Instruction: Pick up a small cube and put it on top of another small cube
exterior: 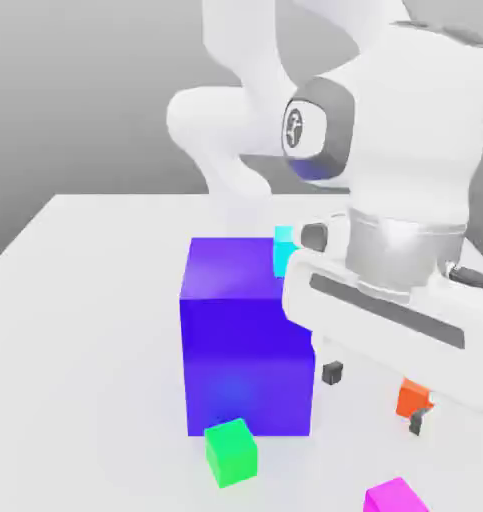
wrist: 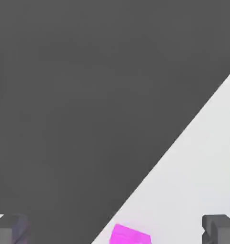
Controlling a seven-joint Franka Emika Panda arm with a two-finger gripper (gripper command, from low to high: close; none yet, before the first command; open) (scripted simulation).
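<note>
My gripper: spread wide, empty, ready to straddle
Magenta cube: near right, my likely next grasp
Green cube: near, left of magenta, awaiting stacking

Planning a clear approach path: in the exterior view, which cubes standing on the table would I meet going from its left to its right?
Large blue-violet cube, bright green cube, magenta-pink cube. The orange cube overlaps the magenta-pink one's span, so I leave its place out.
</note>
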